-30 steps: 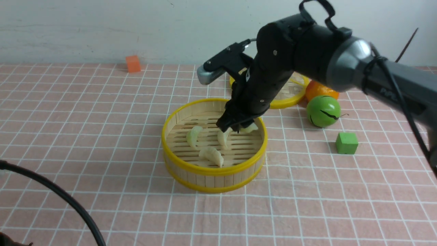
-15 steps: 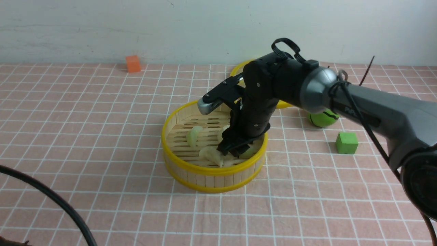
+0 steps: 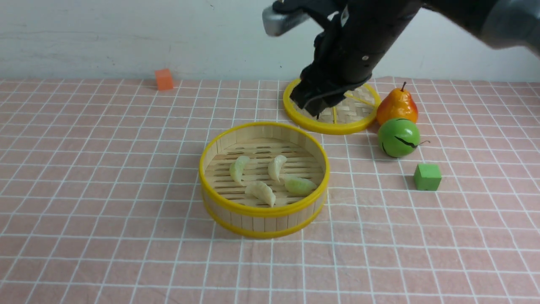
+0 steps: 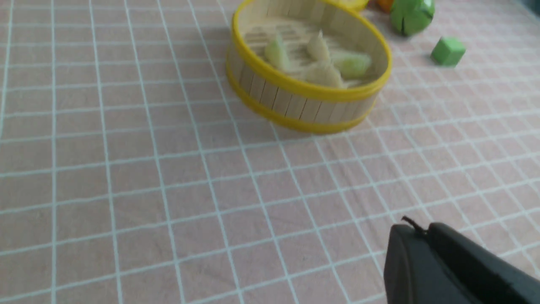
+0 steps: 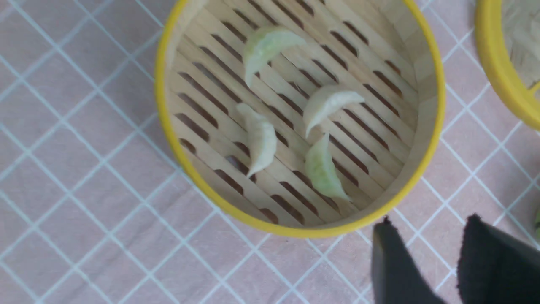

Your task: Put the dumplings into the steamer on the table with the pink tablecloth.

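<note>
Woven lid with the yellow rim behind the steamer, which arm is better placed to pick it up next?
Right, probably. The right tool hangs by the flat woven yellow-rimmed lid, jaws apart and empty. The left tool is shut, on the near side of the round bamboo steamer.

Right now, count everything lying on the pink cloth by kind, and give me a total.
dumplings: 4
steamer: 1
lid: 1
fruits, pear and green round fruit: 2
cubes, green cube and orange cube: 2
total: 10
</note>
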Controlling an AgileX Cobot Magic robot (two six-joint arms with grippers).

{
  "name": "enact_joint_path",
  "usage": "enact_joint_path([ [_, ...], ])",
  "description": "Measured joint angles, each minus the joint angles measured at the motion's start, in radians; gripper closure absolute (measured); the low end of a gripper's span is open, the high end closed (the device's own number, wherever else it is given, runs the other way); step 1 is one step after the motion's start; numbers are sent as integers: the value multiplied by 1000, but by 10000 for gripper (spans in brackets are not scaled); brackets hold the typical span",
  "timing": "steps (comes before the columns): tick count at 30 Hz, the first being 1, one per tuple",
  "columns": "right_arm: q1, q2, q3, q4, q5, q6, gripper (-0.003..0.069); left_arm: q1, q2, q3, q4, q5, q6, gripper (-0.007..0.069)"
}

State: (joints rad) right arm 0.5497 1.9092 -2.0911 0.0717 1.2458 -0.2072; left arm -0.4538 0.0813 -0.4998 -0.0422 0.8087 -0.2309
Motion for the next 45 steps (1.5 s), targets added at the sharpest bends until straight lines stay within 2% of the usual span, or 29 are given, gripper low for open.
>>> enact_joint_path([
  [1, 0, -44, 28, 33, 0, -20, 570, 0, -21, 18, 0, -35, -4, 587],
  [3, 0, -90, 62, 71, 0, -34, 639, 0, -31, 28, 0, -55, -6, 587],
  [5, 0, -173, 153, 120, 1, -47, 675, 0, -33, 38, 0, -71, -7, 587],
  [8, 0, -299, 310, 168, -45, -67, 673, 0, -33, 49, 0, -77, -7, 586],
  [17, 0, -789, 872, 191, -461, -78, 661, 0, -34, 55, 0, -52, -7, 575],
  [22, 0, -973, 1064, 197, -589, -80, 659, 0, -34, 55, 0, -51, -7, 571],
  [30, 0, -1138, 1222, 199, -601, -80, 653, 0, -34, 55, 0, -50, -7, 561],
  [42, 0, -1154, 1246, 200, -513, -80, 641, 0, -34, 55, 0, -50, -8, 554],
  [45, 0, -1156, 1254, 206, -519, -80, 663, 0, -34, 55, 0, -50, -8, 552],
])
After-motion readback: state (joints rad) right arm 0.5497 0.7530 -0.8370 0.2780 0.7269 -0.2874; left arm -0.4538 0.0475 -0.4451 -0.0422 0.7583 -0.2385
